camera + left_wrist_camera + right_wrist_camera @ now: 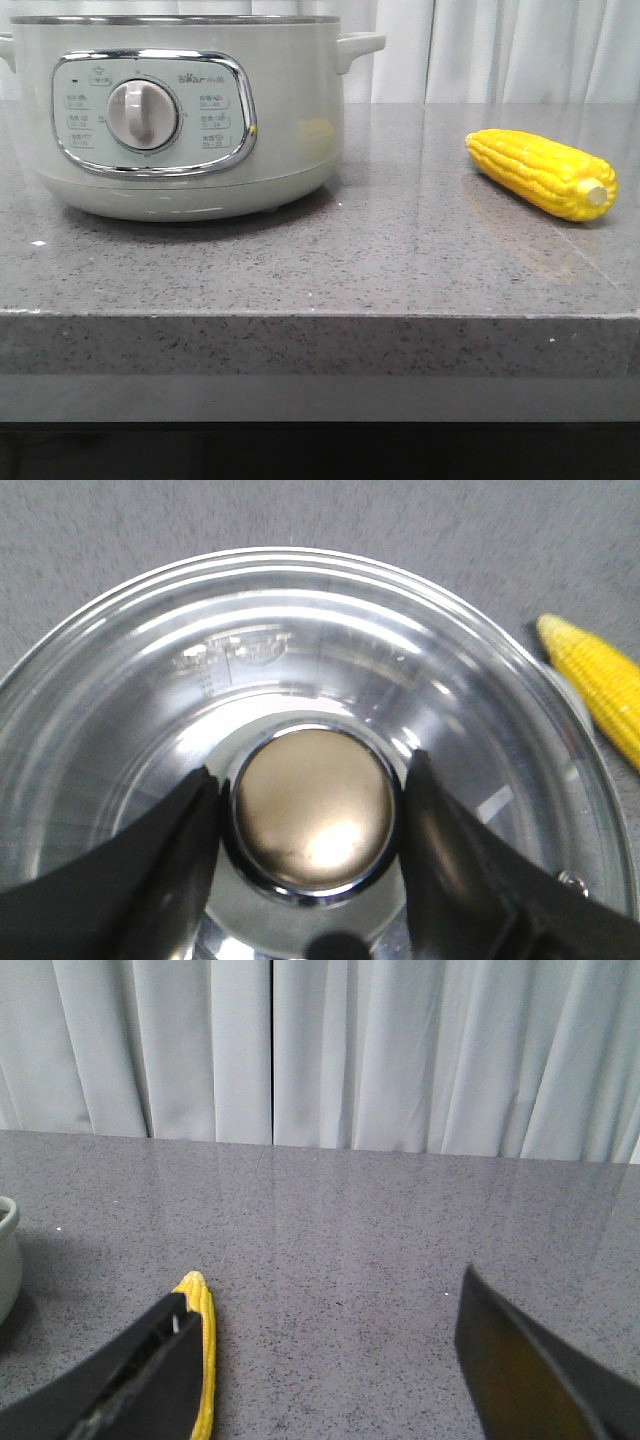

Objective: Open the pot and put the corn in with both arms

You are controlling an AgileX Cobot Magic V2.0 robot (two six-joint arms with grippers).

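Observation:
The pot (190,110), pale grey-green with a chrome-framed panel and a silver dial, stands at the left of the grey stone table. Its glass lid (300,630) fills the left wrist view, with a round brass knob (312,820) in the middle. My left gripper (312,815) grips the knob with one black finger touching it on each side. The yellow corn (545,172) lies on the table to the right of the pot; it also shows in the left wrist view (598,685). My right gripper (325,1345) is open over the table, and the corn's tip (203,1345) lies just inside one finger. Neither gripper shows in the front view.
The grey speckled table (400,260) has its front edge near the camera. White curtains (320,1050) hang behind its far edge. The pot's side handle (358,45) sticks out toward the corn.

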